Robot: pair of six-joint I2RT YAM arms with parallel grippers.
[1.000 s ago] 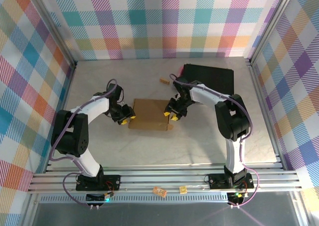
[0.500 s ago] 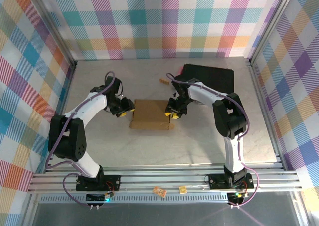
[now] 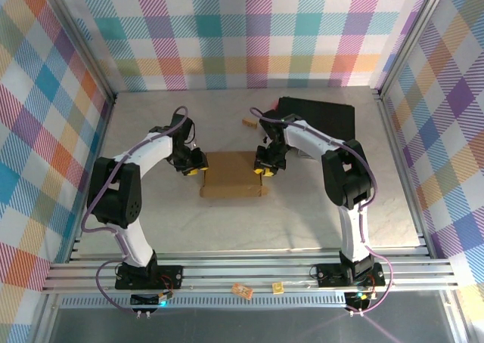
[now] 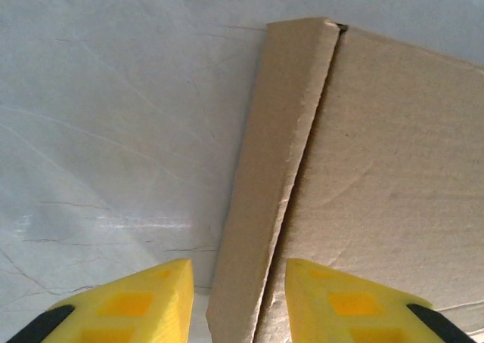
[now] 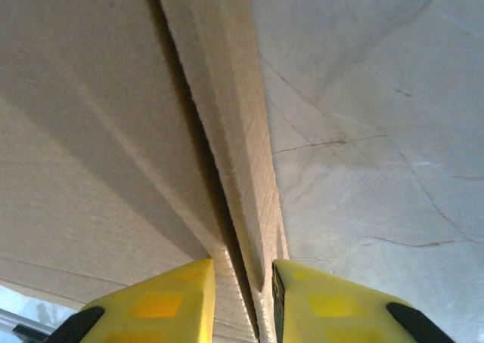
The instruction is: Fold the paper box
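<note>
Black case (image 3: 325, 118) sits behind paper box (image 3: 231, 175), seemingly apart.

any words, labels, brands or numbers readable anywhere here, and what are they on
No text can be read anywhere.
The plain brown cardboard box is blank, close up too.
The black hard case shows no legible marking.
The small orange tags at the near edge are too small to read.

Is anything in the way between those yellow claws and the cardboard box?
Nothing visible does. The left end effector has a finger on each side of the left wall of the paper box, and the right end effector straddles its right wall the same way.
</note>
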